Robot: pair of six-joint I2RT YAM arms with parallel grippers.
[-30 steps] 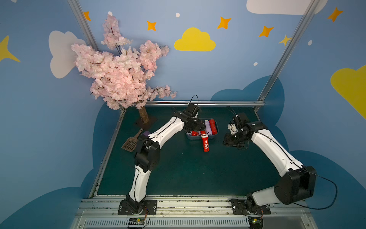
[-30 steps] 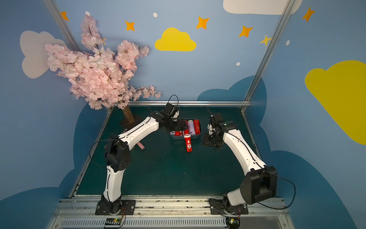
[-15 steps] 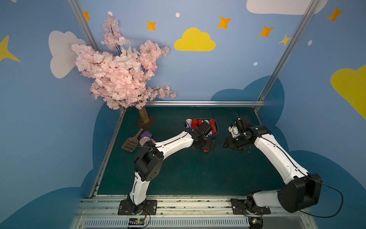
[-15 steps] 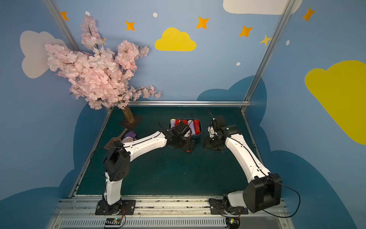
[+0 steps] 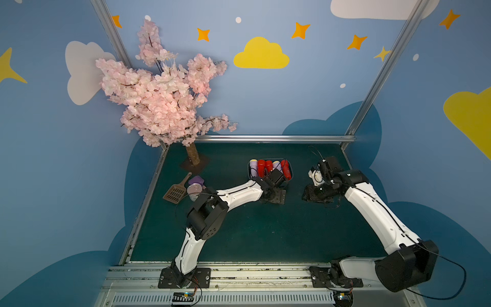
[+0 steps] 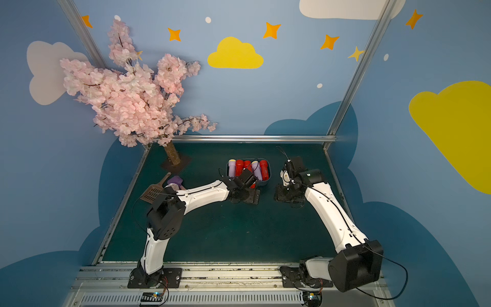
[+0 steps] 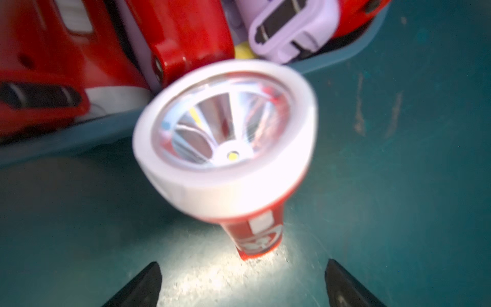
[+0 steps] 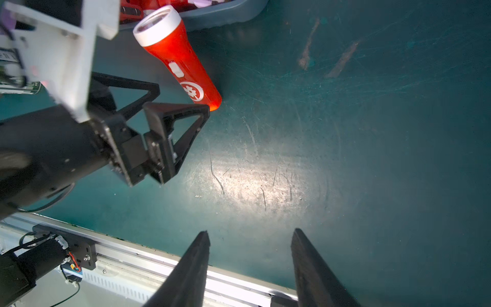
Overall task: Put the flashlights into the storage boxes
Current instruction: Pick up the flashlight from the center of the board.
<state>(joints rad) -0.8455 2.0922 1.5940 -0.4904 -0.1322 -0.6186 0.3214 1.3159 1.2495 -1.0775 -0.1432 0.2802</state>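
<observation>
**Operator:** Which one is out?

**Spotter:** The red plastic flashlight with the white head (image 8: pixel 180 58) lies on your green tabletop (image 8: pixel 345 159). Its head is just beside the shallow slate-blue tub (image 8: pixel 228 10), where red and lavender flashlights (image 5: pixel 261 167) sit packed side by side.

**Operator:** Any writing?

**Spotter:** A white ring emblem (image 8: pixel 191 91) near its tail, but I can't read letters in it.

**Operator:** Grippers?

**Spotter:** Your left gripper (image 7: pixel 243 268) stands wide, its tips just short of the tail, one to each side. Your right gripper (image 8: pixel 249 236) is narrowly parted and empty. It hangs over bare, scratched tabletop to the right of the tub, with the aluminium front rail (image 8: pixel 127 255) near.
</observation>
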